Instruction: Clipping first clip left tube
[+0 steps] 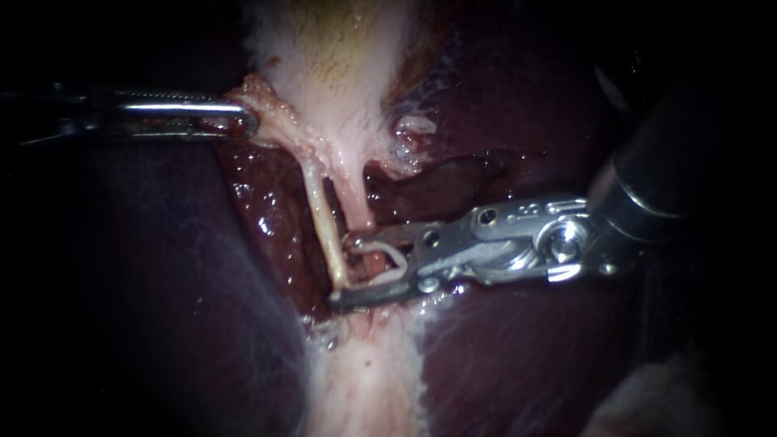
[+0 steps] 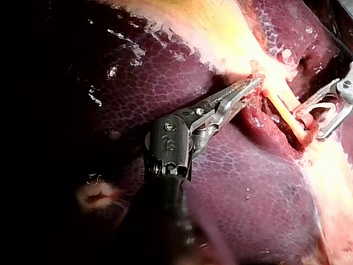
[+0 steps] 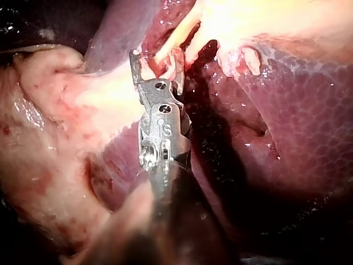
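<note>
The left tube, pale and thin, is seen running down from the gallbladder over the dark liver. The pinker right tube lies just beside it. Above the left tube, a fold at the gallbladder's lower edge is clamped between the closed jaws of the left instrument, and the tissue is held stretched away from the tube.

The lower part of the left tube is met by the right instrument. Its jaws stand wide apart, and a pale clip is seated between them with one leg lying against each jaw. The clip is still an open V with its mouth turned toward the left tube. In the endoscope view the tube crosses the jaws near their tips. In the right wrist view a pale tube is seen entering the gap between the jaws.

No closed clip is seen on either tube. The approach and placement are judged largely done. It cannot be told whether the left tube lies fully inside the clip. The squeeze and the release are judged still to be made.
</note>
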Motion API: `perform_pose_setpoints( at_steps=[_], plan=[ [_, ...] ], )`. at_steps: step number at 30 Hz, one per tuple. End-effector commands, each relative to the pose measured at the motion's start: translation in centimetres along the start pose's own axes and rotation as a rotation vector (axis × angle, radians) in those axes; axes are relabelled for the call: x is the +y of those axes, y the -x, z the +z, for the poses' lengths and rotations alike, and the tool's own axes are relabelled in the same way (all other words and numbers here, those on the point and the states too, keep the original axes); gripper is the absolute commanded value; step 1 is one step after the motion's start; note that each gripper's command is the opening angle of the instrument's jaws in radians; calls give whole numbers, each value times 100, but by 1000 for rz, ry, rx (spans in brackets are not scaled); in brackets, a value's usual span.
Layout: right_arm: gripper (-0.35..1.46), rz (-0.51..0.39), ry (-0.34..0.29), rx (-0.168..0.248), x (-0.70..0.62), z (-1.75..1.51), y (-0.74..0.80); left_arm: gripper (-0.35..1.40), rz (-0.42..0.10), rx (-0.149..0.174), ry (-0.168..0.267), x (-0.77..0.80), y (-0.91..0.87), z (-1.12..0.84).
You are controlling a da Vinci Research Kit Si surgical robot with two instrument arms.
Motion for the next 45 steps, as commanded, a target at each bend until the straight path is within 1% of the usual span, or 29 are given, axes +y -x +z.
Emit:
perform_pose_setpoints(
  at_steps=[1, 5, 7, 12, 21, 27, 33, 40, 45],
  plan=[
    [49, -1, 0, -5, 3, 3, 3, -35, 0, 0, 0, 0, 0, 0],
    [49, -1, 1, -10, 13, 10, 14, -35, 0, 0, 0, 0, 0, 0],
    [49, -2, 3, -13, 18, 12, 17, -35, 0, 0, 0, 0, 0, 0],
    [49, -3, 5, -16, 27, 13, 21, -35, 0, 0, 0, 0, 0, 0],
    [50, 2, 0, -18, 36, 15, 25, -35, 0, 0, 0, 0, 0, 0],
    [50, 2, -15, -25, 39, 18, 25, -35, 0, 0, 0, 0, 1, 0],
    [50, 0, -39, -16, 39, 27, 26, -35, 0, 0, 0, 0, 0, 0],
    [50, -10, -63, -1, 39, 44, 32, -35, 0, 0, -1, 0, 1, 1],
    [50, -13, -84, 31, 42, 50, 36, -35, 0, 0, -1, 0, 1, 2]
  ],
)
